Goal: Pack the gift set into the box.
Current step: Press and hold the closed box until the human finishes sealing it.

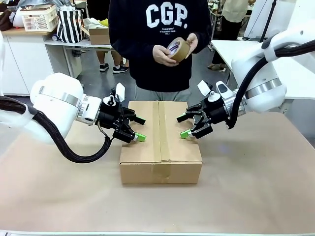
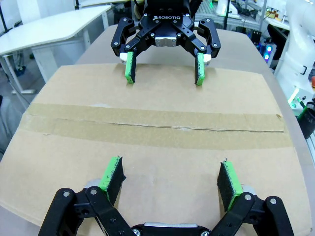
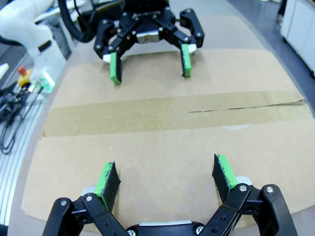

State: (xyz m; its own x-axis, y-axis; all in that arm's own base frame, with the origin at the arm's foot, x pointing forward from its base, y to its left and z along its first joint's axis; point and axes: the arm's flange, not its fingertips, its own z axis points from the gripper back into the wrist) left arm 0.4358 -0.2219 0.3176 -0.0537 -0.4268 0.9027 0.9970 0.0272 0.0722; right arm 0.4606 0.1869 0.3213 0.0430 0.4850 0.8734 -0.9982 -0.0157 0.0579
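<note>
The box (image 1: 160,142) sits shut in the middle of the table, with a strip of brown tape along its top seam (image 2: 157,129). The gift set is hidden. My left gripper (image 1: 139,129) is open and hovers over the box's left edge. My right gripper (image 1: 183,126) is open over the right edge, facing it. In the left wrist view my own open fingers (image 2: 170,169) hang just above the lid, with the right gripper (image 2: 164,78) opposite. The right wrist view mirrors this: own gripper (image 3: 165,167), left gripper (image 3: 150,74), lid (image 3: 162,137).
A person in a dark sweatshirt stands at the far side holding a roll of brown tape (image 1: 178,49) in both hands. Brown paper (image 1: 256,187) covers the table. White tables (image 1: 231,49) and a striped bag (image 1: 70,24) stand behind.
</note>
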